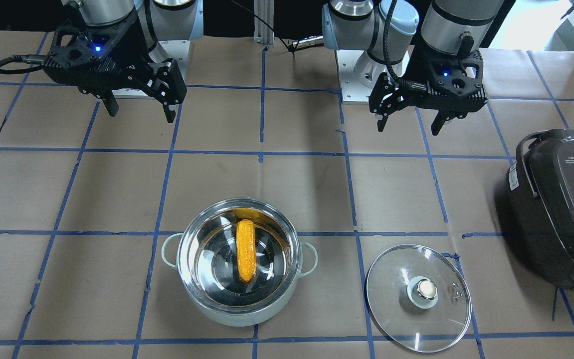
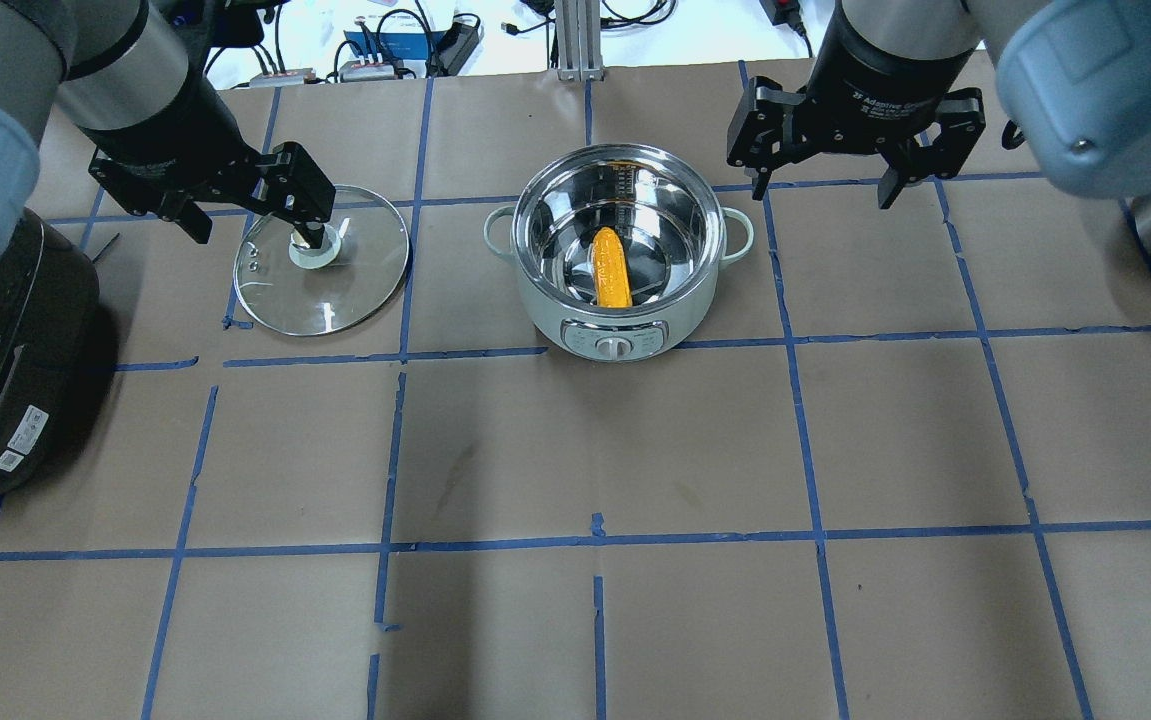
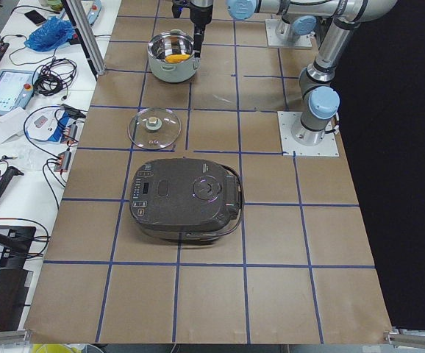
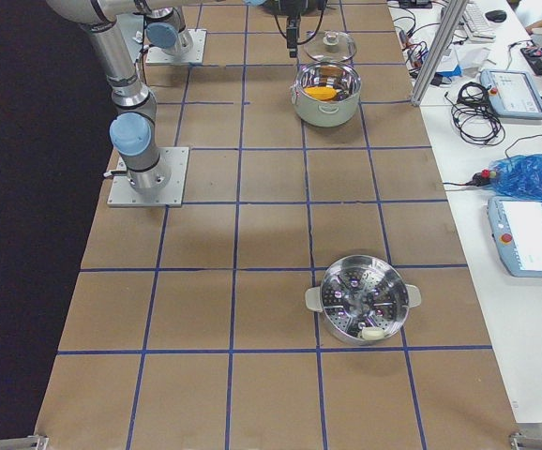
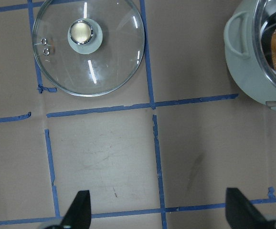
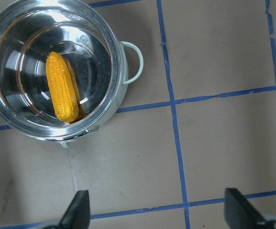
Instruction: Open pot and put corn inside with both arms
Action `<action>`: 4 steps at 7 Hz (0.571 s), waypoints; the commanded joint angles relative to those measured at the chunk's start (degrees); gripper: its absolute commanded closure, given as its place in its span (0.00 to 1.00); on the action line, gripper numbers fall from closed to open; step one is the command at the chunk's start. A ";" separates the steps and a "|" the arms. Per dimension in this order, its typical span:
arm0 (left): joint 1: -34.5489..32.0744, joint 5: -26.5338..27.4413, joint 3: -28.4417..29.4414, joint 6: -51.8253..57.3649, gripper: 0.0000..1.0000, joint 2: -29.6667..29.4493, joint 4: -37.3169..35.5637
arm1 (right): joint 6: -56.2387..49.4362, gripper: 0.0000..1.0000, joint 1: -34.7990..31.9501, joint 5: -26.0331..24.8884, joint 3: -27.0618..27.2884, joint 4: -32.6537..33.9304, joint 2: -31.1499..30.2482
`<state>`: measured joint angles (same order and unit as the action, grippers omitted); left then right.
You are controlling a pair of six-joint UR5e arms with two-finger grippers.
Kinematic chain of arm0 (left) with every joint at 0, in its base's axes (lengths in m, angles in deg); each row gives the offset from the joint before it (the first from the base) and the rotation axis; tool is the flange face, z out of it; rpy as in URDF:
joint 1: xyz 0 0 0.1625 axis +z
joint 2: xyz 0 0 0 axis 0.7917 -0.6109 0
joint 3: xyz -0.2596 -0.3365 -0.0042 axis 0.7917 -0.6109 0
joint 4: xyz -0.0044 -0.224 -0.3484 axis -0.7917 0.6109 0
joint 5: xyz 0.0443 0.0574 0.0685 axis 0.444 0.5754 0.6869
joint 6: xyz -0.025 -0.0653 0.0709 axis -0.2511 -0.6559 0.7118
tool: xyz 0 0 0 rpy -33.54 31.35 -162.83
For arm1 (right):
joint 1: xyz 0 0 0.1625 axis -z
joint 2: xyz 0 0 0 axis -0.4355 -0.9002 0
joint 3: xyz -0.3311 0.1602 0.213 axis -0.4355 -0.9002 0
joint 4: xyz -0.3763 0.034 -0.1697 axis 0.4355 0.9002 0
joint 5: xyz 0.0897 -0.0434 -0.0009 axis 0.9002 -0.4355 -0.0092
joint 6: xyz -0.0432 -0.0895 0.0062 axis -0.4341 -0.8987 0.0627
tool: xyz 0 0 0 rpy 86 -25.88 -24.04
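On the brown paper-covered table with a blue tape grid (image 2: pixel 575 450), seen in the overhead view, the round shiny stainless-steel pot with pale loop side handles (image 2: pixel 547 318) stands toward the 12 o'clock edge. The pot is uncovered.

The small orange-yellow toy corn cob (image 2: pixel 612 268) lies flat on the pot floor. Its long axis runs roughly from 12 to 6 o'clock.

The clear glass lid with a metal knob (image 2: pixel 335 290) lies knob-up on the table at 9 o'clock of the pot, apart from it.

Left gripper (image 1: pixel 408 128): jaws spread wide, nothing between the fingers. It is raised above the table. In the overhead view it overlaps the lid, but the left wrist view shows the lid well below it and off toward 11 o'clock.

Right gripper (image 1: pixel 141 115): jaws spread wide, nothing held. It is raised and appears at 2 o'clock of the pot in the overhead view, clear of the rim.

A dark grey rice cooker (image 2: pixel 5 360) sits at 8 o'clock of the lid. A round perforated steel steamer basket (image 4: pixel 363 300) stands well apart, toward the table's right end.
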<state>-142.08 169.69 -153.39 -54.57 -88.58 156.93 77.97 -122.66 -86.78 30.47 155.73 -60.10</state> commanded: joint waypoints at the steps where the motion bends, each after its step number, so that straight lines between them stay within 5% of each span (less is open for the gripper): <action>1: 0.00 -0.02 -0.30 0.00 0.00 0.21 0.00 | -0.02 0.00 0.17 -0.07 0.12 -0.06 -0.01; 4: 0.08 -0.11 -0.30 0.00 0.00 0.21 0.00 | -0.02 0.00 0.52 0.02 0.04 -0.06 -0.01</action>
